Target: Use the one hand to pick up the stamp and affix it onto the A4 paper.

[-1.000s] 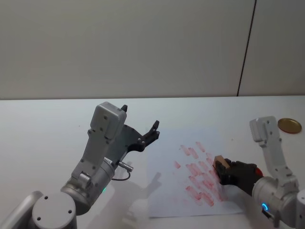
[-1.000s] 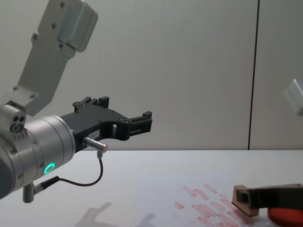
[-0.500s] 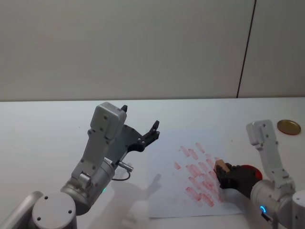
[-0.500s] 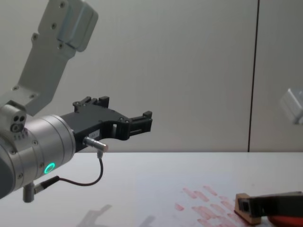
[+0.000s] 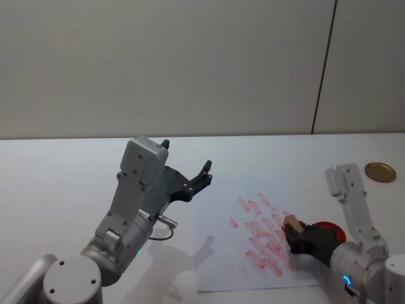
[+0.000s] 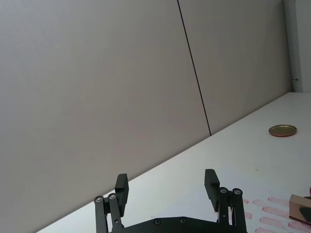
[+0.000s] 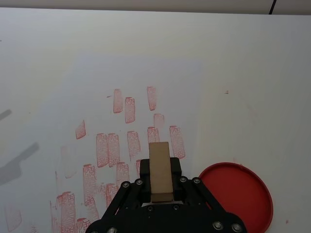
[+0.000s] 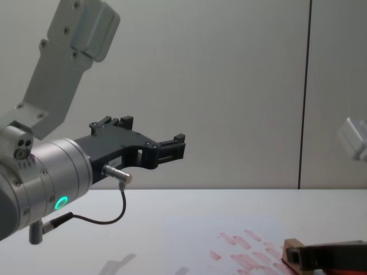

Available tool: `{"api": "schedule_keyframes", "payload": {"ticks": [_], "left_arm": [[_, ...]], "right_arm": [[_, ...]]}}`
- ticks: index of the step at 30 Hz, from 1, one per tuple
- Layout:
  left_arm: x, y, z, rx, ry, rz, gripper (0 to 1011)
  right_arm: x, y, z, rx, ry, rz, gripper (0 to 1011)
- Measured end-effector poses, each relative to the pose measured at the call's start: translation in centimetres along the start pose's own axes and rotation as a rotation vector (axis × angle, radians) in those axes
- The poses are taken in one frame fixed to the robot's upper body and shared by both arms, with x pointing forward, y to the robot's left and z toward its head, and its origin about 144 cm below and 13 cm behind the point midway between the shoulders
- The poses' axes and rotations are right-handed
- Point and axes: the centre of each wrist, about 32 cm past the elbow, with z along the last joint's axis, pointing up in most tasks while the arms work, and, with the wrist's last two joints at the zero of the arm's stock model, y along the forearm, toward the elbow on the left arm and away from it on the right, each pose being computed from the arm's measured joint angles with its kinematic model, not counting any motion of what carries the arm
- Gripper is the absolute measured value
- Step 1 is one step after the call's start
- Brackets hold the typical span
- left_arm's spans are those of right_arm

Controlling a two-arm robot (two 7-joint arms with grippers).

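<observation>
1 ea.: stamp (image 7: 160, 171), A4 paper (image 7: 146, 73), ink pad (image 7: 238, 191), gold disc (image 5: 380, 171); 2 grippers – left gripper (image 6: 166, 180), right gripper (image 5: 293, 232).

The left arm (image 8: 69, 51) is showing boxy pale grey shells and a silver cylinder wrist (image 8: 51, 183), where a green ring (image 8: 59, 201) is glowing and a thin black cable (image 8: 100, 222) is looping out. The left gripper (image 6: 166, 179) and right gripper (image 7: 159, 170) are wearing blocky black plastic, with silver screws (image 7: 126, 185) glinting. A blue light (image 5: 346, 279) is shining on the pale grey right arm (image 5: 352, 196).
</observation>
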Motion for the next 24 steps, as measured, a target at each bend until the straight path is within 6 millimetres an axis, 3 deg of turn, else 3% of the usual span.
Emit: {"api": "schedule_keyframes", "payload": {"ticks": [16, 24], "left_arm": [[0.0, 0.0, 0.0, 0.0, 0.0, 0.0, 993], [0.0, 0.0, 0.0, 0.0, 0.0, 0.0, 993]], "right_arm": [[0.06, 0.26, -0.24, -0.012, 0.009, 0.008, 219], [-0.16, -0.27, 0.56, 0.026, -0.015, 0.003, 219]]}}
